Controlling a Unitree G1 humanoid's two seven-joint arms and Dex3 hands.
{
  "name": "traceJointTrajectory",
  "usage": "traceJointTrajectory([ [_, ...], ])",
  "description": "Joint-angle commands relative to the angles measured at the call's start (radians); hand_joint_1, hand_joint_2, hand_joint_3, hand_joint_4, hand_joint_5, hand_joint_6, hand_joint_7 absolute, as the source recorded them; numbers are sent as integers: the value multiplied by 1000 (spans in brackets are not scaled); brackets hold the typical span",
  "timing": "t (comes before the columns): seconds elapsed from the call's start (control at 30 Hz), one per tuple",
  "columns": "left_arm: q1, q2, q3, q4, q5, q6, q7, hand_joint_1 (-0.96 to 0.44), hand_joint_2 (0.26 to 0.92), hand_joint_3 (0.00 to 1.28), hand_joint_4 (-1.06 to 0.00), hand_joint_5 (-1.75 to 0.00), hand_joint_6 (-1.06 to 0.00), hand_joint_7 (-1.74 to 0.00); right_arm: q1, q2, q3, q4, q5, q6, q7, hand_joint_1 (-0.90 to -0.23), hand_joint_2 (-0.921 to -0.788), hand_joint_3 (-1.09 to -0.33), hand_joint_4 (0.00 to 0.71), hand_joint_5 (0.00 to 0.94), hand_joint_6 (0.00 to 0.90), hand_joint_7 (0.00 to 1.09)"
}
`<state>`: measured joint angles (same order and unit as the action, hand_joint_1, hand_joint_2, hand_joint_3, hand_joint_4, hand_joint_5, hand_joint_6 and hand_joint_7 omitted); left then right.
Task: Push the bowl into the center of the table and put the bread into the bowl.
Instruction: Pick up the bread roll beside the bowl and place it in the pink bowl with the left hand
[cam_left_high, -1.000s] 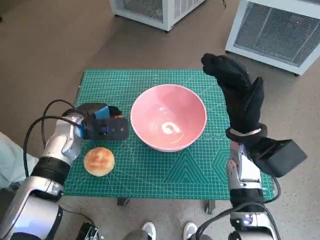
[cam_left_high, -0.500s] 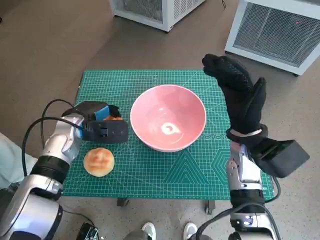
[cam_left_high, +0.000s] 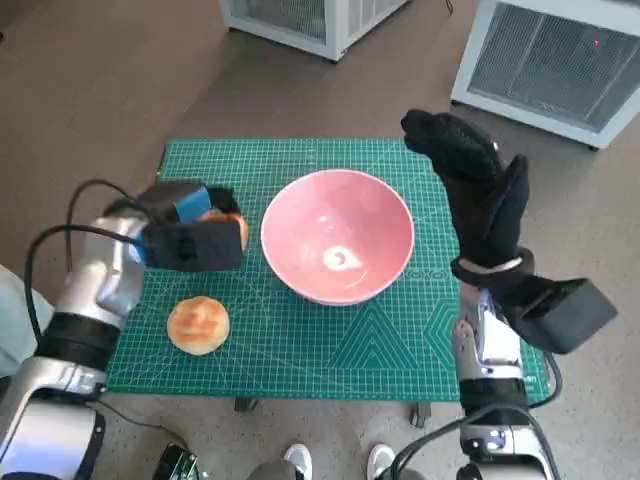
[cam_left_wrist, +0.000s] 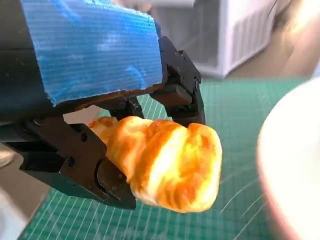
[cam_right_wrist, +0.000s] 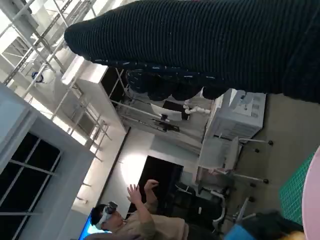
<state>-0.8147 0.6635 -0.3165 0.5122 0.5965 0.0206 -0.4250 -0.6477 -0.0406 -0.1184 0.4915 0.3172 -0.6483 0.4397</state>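
- On the green cutting mat that covers the worktop (cam_left_high: 300, 160), the pink bowl (cam_left_high: 337, 235) sits about mid-mat, so I'd judge the push step finished and the bread step now in hand
- Right hand (cam_left_high: 475, 190), the gloved one, is raised upright high above the table with fingers extended and nothing in it, well clear of the bowl's rim
- Left hand (cam_left_high: 185, 232), blue tape on its back, hovers above the mat just left of the bowl, and its black fingers (cam_left_wrist: 182, 92) are clamped round the bread (cam_left_wrist: 165, 162), a golden twisted piece, as the left wrist view shows plainly
- That bread looks lifted off the mat, with the bowl's pale rim blurred close by at the edge of the wrist view
- Another round bun (cam_left_high: 198, 322) lies on the mat near the front left corner, apart from both hands
- Next move, as I read it: carry the left hand sideways over the rim until the bread hangs above the bowl's hollow, then spread the fingers; the lift must clear the rim so the bowl isn't knocked off centre
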Motion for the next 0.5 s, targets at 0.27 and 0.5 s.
traceJointTrajectory([
  [0.27,10,59,154,-315,-79,63,-57,3,909,3,-821,-989,-680,-1139,14,2,-8,13,16,11,17,-738,-921,-725,267,7,104,469],
  [0.5,3,39,205,-467,-101,84,-46,2,894,0,-867,-965,-711,-1082,12,3,-11,21,21,6,22,-737,-921,-724,268,6,103,467],
])
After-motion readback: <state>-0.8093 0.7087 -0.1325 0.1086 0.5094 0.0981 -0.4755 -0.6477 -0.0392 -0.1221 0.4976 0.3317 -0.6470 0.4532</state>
